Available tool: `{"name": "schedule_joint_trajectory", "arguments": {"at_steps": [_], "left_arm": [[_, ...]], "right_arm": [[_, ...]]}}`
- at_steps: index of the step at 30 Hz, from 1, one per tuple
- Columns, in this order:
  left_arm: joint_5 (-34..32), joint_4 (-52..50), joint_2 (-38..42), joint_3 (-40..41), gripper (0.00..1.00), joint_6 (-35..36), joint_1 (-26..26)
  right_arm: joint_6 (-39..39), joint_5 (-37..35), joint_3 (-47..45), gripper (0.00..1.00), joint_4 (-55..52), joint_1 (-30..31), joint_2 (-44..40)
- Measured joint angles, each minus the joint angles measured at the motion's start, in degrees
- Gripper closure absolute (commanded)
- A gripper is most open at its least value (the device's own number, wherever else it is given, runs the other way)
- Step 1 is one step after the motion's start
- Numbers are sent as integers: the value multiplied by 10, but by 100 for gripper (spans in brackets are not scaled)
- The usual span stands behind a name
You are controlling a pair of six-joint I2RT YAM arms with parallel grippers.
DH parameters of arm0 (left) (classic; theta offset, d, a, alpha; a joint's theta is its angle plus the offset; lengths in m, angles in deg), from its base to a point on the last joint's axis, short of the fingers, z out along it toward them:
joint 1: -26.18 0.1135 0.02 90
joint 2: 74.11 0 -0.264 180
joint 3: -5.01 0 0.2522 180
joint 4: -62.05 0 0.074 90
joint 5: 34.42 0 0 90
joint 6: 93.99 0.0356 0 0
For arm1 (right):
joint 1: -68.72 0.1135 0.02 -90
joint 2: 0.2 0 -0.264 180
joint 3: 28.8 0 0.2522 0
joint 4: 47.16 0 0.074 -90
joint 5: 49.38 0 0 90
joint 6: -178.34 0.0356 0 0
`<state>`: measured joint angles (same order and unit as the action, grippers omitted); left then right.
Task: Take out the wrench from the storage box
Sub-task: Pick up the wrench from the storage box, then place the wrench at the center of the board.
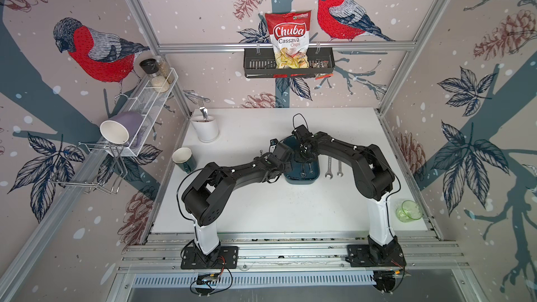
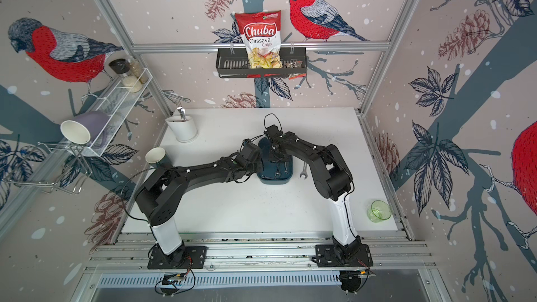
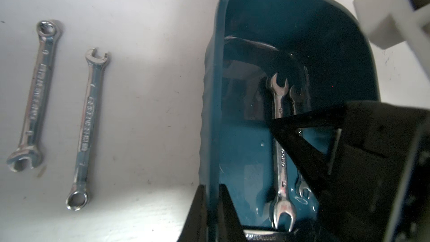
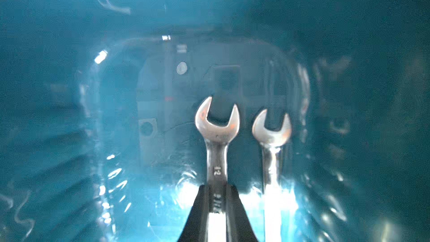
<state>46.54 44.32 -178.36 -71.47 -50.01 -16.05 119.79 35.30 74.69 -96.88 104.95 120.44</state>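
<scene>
The storage box [image 1: 302, 180] [image 2: 274, 181] is a shallow dark teal tray at mid-table, with both arms meeting over it. My left gripper [image 3: 212, 189] is shut on the box's side wall [image 3: 210, 112], one finger inside and one outside. Two open-ended wrenches lie side by side on the box floor. My right gripper [image 4: 217, 189] reaches down into the box and is shut on the shaft of the larger wrench [image 4: 217, 136] [image 3: 278, 94]. The smaller wrench [image 4: 271, 133] lies free beside it.
Two more wrenches [image 1: 329, 167] [image 1: 339, 167] lie on the table just right of the box. A teal mug [image 1: 184, 159] and a white utensil holder [image 1: 205, 129] stand to the left. A green glass [image 1: 408, 210] sits near the right front edge.
</scene>
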Motion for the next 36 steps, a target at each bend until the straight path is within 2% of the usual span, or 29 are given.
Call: {"name": "schedule_joint_trajectory", "arguments": {"at_steps": [23,30,36], "left_arm": [[0,0,0,0,95,6,5],[0,-7,4,2,95,11,16],[0,-18,20,13,95,15,31]], "right_arm": [[-30,-7,49,100,-65,-28,-92],[-48,-7,-3,100,-67,-76,-166],[-59,-7,-69,100,-52,-123,-199]]}}
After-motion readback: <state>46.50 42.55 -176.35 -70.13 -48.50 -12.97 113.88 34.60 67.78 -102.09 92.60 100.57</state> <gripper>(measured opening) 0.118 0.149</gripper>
